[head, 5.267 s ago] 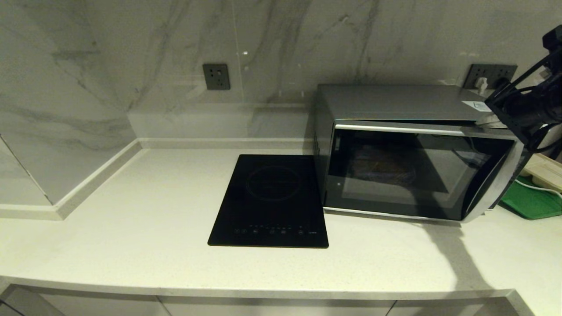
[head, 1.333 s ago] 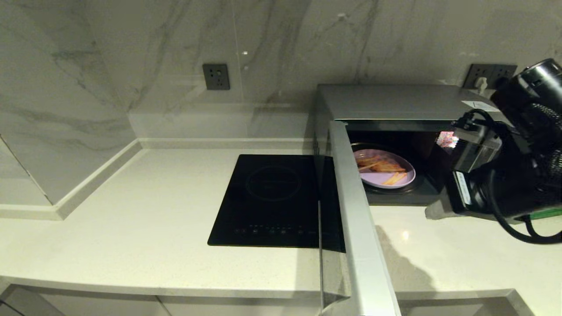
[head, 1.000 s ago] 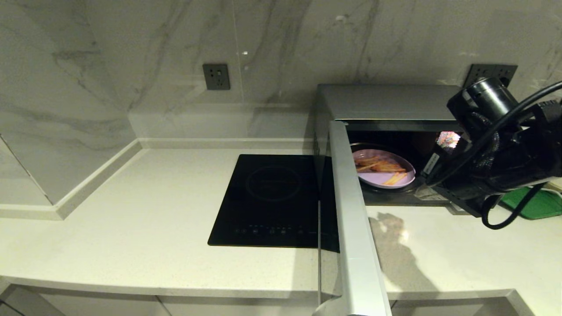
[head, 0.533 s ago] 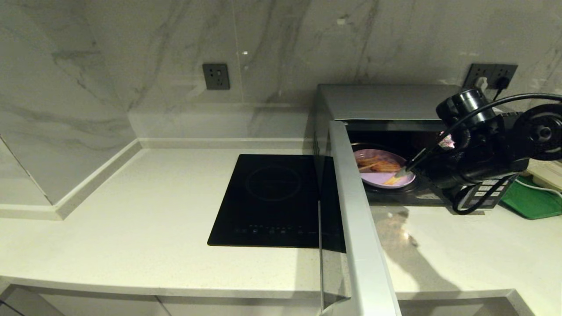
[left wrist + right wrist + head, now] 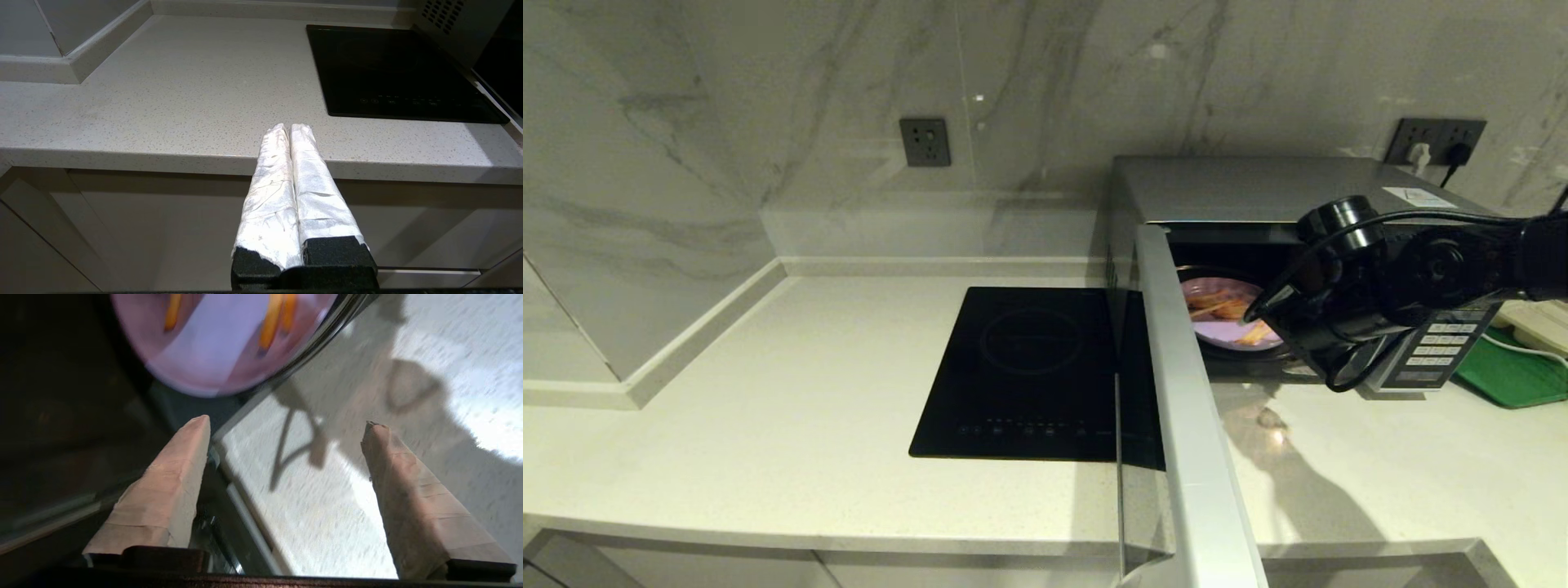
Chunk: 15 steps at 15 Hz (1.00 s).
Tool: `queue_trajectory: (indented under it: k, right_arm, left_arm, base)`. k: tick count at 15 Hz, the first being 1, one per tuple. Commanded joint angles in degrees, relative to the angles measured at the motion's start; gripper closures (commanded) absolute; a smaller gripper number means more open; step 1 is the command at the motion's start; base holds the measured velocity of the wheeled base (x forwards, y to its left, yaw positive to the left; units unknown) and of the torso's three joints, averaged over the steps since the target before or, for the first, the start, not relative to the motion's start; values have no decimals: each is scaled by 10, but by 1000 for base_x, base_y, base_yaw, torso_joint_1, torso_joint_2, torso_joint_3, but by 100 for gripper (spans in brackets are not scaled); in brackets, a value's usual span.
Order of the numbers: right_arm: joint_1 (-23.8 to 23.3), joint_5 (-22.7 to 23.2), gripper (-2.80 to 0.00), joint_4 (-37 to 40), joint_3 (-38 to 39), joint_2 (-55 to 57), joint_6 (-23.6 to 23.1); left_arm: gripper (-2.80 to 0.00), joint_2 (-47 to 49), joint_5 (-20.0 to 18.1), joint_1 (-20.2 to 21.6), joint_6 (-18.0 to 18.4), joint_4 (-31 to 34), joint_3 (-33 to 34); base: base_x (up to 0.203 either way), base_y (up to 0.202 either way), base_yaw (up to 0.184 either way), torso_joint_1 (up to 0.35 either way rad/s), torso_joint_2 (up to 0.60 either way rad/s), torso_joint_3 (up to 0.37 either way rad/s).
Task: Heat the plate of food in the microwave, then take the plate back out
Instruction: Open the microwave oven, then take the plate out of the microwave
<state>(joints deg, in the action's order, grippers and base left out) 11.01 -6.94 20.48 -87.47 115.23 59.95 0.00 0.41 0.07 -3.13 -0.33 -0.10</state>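
The silver microwave [image 5: 1241, 189] stands at the back right of the counter, its door [image 5: 1184, 408] swung wide open toward me. Inside sits the lilac plate of food [image 5: 1217, 322] with thin orange fries [image 5: 271, 320]. My right gripper [image 5: 1258, 314] is open at the cavity's mouth, close to the plate's near right rim, with nothing between its fingers [image 5: 179, 473]. In the right wrist view the plate [image 5: 220, 355] lies just ahead of the fingertips. My left gripper [image 5: 289, 130] is shut and empty, parked low before the counter's front edge.
A flat black induction hob [image 5: 1029, 367] lies left of the microwave. The keypad [image 5: 1433, 351] shows under my right arm. A green tray [image 5: 1515, 376] lies at the far right. Wall sockets [image 5: 925, 142] sit on the marble backsplash.
The microwave door has swung from shut to wide open. My right arm has come down and moved left, bringing the open gripper to the plate inside the cavity.
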Motion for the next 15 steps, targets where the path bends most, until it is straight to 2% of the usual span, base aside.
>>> queue_trajectory:
  k: [1, 8, 15]
  right_arm:
    - [-2, -27, -280, 2, -13, 28, 3]
    - [-5, -61, -280, 2, -17, 52, 4]
    - [-5, -62, -280, -2, -20, 77, 15]
  left_arm:
    - [0, 0, 0, 0, 0, 0, 0]
    - [0, 0, 0, 0, 1, 0, 0]
    - [0, 0, 0, 0, 0, 0, 0]
  base:
    - [0, 0, 0, 0, 0, 0]
    - [0, 0, 0, 0, 0, 0]
    - [0, 0, 0, 0, 0, 0]
